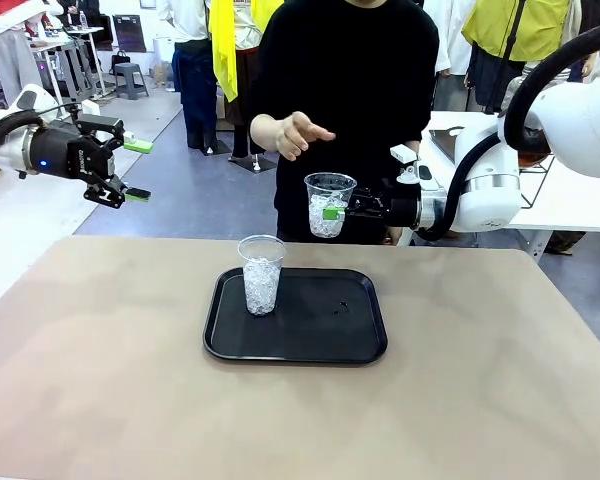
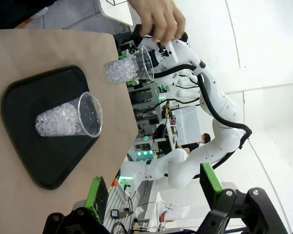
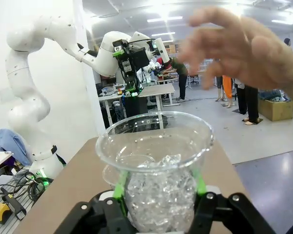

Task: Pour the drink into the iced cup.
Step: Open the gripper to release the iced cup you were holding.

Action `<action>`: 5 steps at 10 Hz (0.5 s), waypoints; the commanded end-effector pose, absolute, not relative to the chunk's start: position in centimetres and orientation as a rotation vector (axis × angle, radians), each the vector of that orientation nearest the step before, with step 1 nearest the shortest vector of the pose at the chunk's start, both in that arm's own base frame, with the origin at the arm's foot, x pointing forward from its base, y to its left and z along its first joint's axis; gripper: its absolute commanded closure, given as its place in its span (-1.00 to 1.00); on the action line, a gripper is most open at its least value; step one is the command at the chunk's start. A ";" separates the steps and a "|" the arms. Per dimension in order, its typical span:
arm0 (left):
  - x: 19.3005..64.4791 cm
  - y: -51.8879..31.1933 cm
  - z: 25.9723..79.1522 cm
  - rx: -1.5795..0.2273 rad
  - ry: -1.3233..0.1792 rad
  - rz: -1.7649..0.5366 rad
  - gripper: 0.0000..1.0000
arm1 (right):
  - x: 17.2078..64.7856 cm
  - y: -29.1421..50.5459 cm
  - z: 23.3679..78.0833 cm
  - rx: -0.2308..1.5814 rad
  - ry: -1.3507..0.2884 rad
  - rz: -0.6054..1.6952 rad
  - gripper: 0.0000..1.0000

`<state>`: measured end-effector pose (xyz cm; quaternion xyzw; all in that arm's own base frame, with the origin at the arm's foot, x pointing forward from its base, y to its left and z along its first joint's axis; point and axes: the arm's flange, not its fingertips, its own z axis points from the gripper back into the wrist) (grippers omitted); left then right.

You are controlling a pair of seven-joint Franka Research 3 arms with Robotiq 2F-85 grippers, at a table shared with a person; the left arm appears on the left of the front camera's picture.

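Brown table (image 1: 100, 400) up front, bare along the near edge. Farther in, a black tray (image 1: 330, 325), with a standing cup (image 1: 261, 262) on its left part, full of ice (image 1: 261, 288), upright and touched by nothing.

Past the tray, up in the air over the far edge of the table, a held cup (image 1: 329, 190), also full of ice and upright. Squeezed from both sides by the right gripper (image 1: 332, 212), green pads pressed on the clear wall. Just above that cup, the person's hand (image 1: 290, 133), fingers loose; cannot tell for sure, but looks clear of the rim. Off to the left and high up, the left gripper (image 1: 138, 170), spread wide, holding nothing, well away from both cups.

No brown liquid in either cup yet. Behind the right arm (image 1: 485, 190), a dark brown patch, maybe the drink (image 1: 533, 155); too hidden to tell for sure.

Step in hand, at a guess: holding the cup up still for the person to take. Pouring not begun.

Next move, at a guess: keep still till the person has hold of the cup, then open and let go. Hold it level to save the ice from tipping out. Squeeze no harder, to spare the thin plastic. Let the hand come to the cup.
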<state>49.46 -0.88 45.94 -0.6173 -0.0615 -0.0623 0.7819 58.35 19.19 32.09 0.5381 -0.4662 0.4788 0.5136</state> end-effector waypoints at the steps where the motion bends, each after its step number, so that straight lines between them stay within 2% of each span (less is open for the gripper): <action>1: 49.2 -0.8 46.0 -1.336 -0.134 -0.136 -1.00 | 58.2 19.5 32.5 1.295 -1.137 1.149 -0.25; 5: 49.2 -0.8 46.0 -1.336 -0.134 -0.136 -1.00 | 58.2 19.5 32.5 1.295 -1.137 1.149 -0.25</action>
